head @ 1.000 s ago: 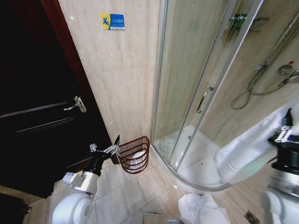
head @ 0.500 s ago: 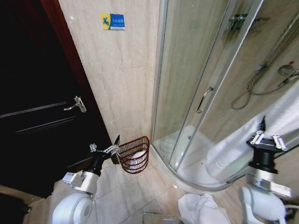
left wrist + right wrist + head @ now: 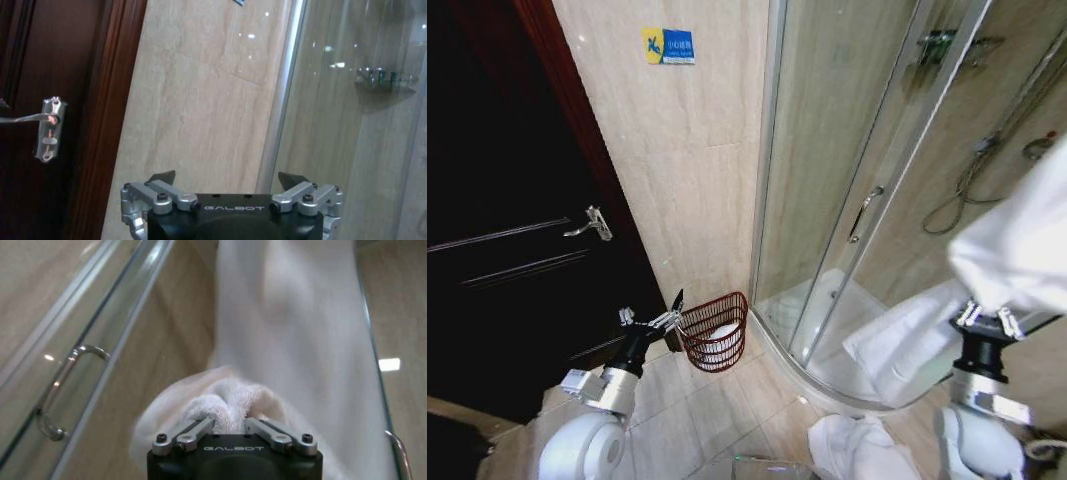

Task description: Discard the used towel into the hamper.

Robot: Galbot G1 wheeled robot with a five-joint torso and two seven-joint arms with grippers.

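Note:
The used towel (image 3: 1023, 238) is white and bulky, hanging in folds at the right in front of the shower glass. My right gripper (image 3: 987, 318) is shut on a bunch of it; in the right wrist view the towel (image 3: 283, 315) rises from between the closed fingers of that gripper (image 3: 229, 421). The hamper (image 3: 716, 333), a reddish-brown wire basket, stands on the floor by the tiled wall with something white inside. My left gripper (image 3: 653, 320) hangs open just left of its rim. In the left wrist view this gripper (image 3: 227, 181) faces the wall with nothing between its fingers.
A dark wooden door with a metal handle (image 3: 590, 223) is at the left. The curved glass shower enclosure (image 3: 867, 200) and its white tray (image 3: 847, 350) fill the right. Another white towel heap (image 3: 855, 446) lies on the tiled floor near my base.
My right arm has moved down, and the towel it holds has swung up higher. The left arm and hamper have not moved.

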